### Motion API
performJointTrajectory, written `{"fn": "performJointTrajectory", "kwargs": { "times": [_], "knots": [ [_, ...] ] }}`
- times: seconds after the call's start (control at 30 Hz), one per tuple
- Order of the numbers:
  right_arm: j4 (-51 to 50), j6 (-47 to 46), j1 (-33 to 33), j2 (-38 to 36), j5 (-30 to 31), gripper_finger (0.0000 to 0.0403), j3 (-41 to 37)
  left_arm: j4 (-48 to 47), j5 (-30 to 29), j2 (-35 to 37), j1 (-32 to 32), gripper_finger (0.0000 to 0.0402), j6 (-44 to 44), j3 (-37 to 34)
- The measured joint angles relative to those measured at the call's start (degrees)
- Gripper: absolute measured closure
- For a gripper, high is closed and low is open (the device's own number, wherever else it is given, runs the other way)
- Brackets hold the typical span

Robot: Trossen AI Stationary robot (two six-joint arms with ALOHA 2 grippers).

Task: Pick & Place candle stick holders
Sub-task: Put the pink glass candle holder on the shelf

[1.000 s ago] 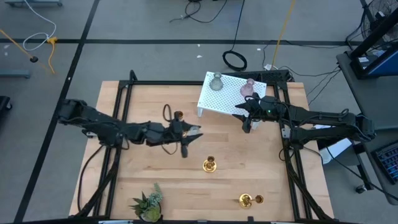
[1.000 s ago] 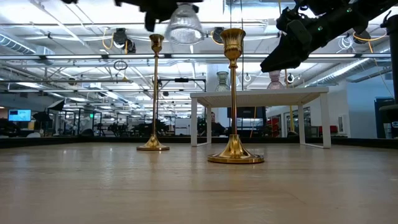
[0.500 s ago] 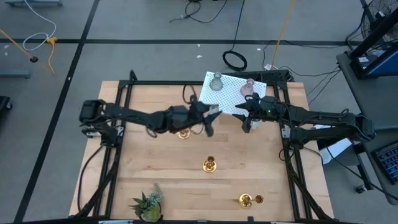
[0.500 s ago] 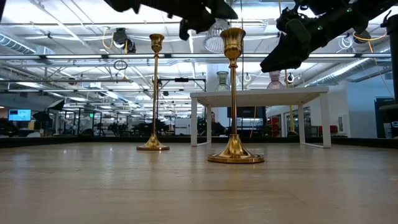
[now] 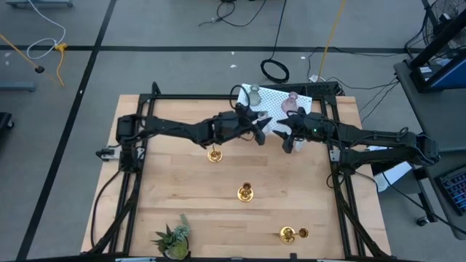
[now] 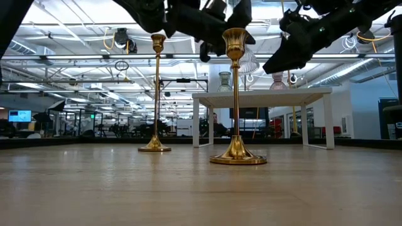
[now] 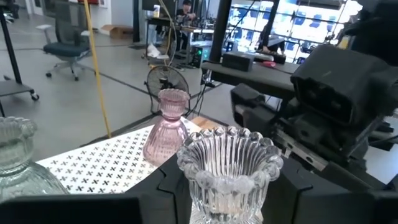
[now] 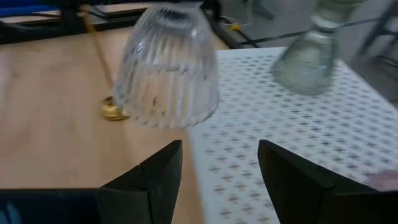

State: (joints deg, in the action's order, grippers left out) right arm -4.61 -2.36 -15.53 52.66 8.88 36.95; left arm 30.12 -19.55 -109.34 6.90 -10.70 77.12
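The left gripper (image 5: pixel 256 128) clamps the clear ribbed glass candle holder (image 7: pixel 229 169) upright in the air at the near edge of the white perforated rack (image 5: pixel 273 108), at the table's one o'clock. The right gripper (image 5: pixel 289 131), fingers spread and holding nothing, hovers just beside it at the rack's three o'clock side. On the rack stand the grey-green glass holder (image 5: pixel 253 95) and the pink glass holder (image 5: pixel 291 102). Three gold candlestick holders remain on the wooden table (image 5: pixel 175 189): one near centre (image 5: pixel 214 154), one between ten and eleven o'clock, one at five o'clock (image 5: pixel 288 233). A small green plant (image 5: pixel 173 236) sits at seven o'clock.
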Motion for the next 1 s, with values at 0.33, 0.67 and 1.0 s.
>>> {"fn": "performJointTrajectory", "kwargs": {
  "times": [0.33, 0.67, 1.0],
  "knots": [
    [-3.3, 0.0, 0.0, 0.0, 9.1, 0.0200, 0.0, -0.4, 0.0, -2.9, 2.2, 0.0246, -0.3, 1.9],
    [-3.2, 0.0, 0.0, 0.0, 9.1, 0.0200, 0.0, 0.3, 0.0, -4.9, 4.2, 0.0251, -1.7, 2.3],
    [-3.4, 0.0, 0.0, 0.0, 8.9, 0.0200, 0.0, -1.8, 0.1, -5.3, 5.6, 0.0259, -1.9, 2.2]
  ]
}}
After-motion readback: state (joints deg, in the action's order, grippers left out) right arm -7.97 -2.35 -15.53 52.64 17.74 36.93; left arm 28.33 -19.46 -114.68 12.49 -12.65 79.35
